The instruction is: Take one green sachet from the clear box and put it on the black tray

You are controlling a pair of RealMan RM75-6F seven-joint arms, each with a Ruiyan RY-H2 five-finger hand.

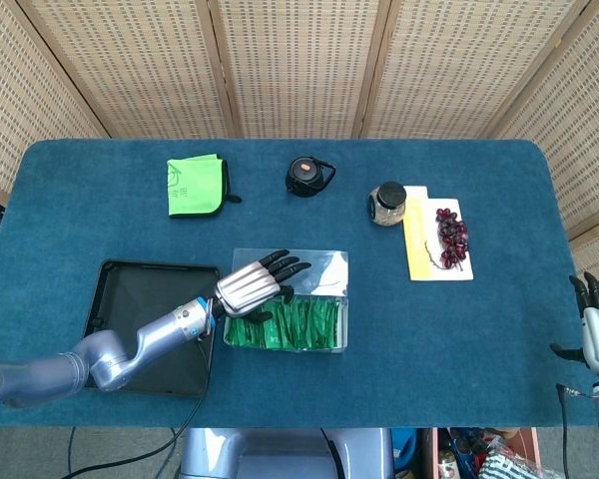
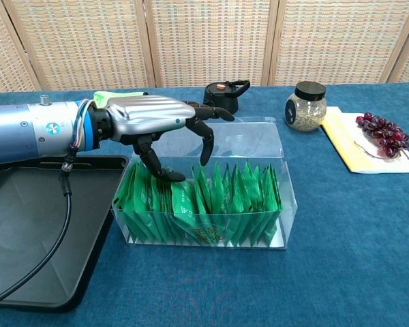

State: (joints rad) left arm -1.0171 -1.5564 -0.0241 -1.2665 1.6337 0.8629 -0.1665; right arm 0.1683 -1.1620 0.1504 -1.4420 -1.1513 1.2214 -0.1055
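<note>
My left hand (image 2: 157, 119) over left end of clear box (image 2: 259, 235), fingers apart, nothing held. Green sachets (image 2: 211, 197) directly beneath fingertips. Reaching step. Next: pinch one sachet only, lift, carry to black tray (image 2: 27, 272) beside my wrist.

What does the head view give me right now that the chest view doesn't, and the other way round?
Head view only: the right hand idle off the table's right edge, and the whole green cloth.

Chest view only: from the side, the left hand's fingertips at the sachet tops; whether they touch is unclear.

Both: the left hand over the left end of the clear box, the green sachets, empty black tray, jar, grapes and small black pot.
</note>
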